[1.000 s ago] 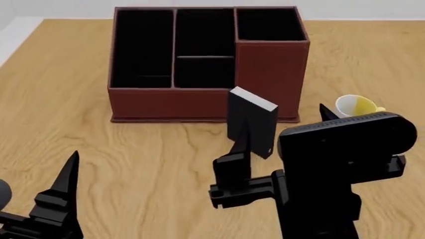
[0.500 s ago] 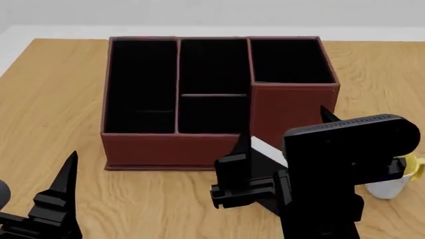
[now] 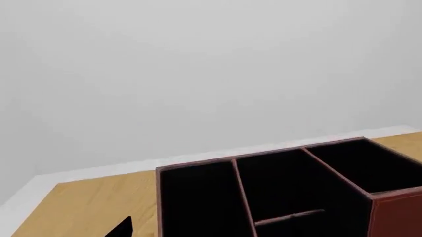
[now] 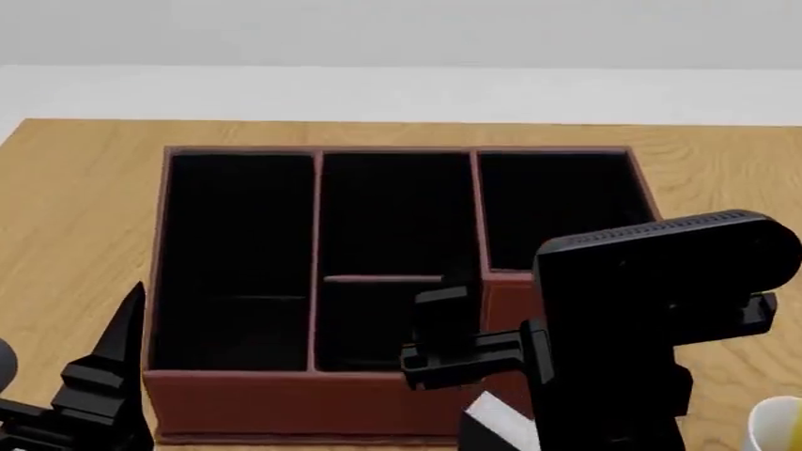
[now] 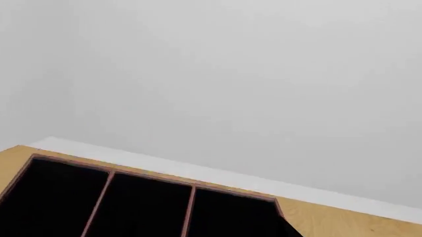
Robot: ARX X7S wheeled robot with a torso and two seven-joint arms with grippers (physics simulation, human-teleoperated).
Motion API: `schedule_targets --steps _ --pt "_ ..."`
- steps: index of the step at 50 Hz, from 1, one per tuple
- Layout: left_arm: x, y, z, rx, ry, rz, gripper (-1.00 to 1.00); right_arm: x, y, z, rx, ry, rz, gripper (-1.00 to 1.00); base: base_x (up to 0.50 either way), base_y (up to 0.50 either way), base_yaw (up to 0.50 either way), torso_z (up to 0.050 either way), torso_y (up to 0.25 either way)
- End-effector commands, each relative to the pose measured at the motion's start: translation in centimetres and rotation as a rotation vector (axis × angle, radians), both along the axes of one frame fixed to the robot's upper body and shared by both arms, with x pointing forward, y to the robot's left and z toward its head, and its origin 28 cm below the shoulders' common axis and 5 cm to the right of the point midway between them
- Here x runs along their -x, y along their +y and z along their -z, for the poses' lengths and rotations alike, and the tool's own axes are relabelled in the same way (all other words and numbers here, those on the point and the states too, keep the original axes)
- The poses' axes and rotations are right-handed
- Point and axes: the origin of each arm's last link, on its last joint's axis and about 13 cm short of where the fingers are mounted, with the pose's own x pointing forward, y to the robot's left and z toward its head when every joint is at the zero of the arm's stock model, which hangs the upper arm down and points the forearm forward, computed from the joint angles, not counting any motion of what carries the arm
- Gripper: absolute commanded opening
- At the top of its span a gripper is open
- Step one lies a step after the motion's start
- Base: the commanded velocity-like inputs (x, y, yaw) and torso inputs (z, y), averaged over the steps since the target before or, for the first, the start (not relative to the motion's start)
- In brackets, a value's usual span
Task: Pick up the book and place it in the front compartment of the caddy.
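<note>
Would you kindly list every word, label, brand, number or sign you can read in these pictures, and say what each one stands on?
None: no readable text anywhere.
The caddy: plain red-brown walls, no label.
The book: only a white sliver of it shows, no title.
The mug: plain, mostly cut off by the frame.

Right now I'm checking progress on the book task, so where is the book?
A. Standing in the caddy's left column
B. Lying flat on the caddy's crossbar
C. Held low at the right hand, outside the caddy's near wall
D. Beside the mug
C: in the head view the book's white page edge shows below the right hand, in front of the caddy's near wall, and every compartment looks dark and bare.
</note>
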Motion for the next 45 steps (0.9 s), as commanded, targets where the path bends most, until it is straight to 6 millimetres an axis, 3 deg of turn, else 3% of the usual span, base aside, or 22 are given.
schedule_targets --steps 1,25,32,36,40,45 --pt "0.0 0.0 -0.1 0.0 -0.003 0.002 1.0 0.1 0.0 -0.2 0.007 -0.004 0.0 1.0 0.5 0.0 0.0 0.0 0.0" --pt "0.1 0.0 0.1 0.002 -0.001 0.0 1.0 0.6 0.4 0.4 0.053 0.043 -0.044 1.0 0.44 0.0 0.0 0.0 0.002" --pt "0.0 0.1 0.4 0.004 0.003 -0.002 1.0 1.4 -0.3 -0.4 0.103 0.056 -0.052 1.0 0.0 0.0 0.0 0.0 0.0" --pt "-0.1 0.1 0.5 0.007 0.007 -0.002 1.0 1.9 -1.3 -1.7 0.118 0.046 0.074 1.0 0.0 0.0 0.0 0.0 0.0" --pt "-0.2 0.1 0.6 0.009 0.008 0.0 1.0 3.8 -1.3 -2.6 0.148 0.094 -0.052 1.0 0.0 0.0 0.0 0.0 0.0" --pt "-0.4 0.0 0.7 0.011 0.01 0.003 1.0 5.3 -1.6 -3.9 0.176 0.127 -0.085 1.0 0.0 0.0 0.0 0.0 0.0"
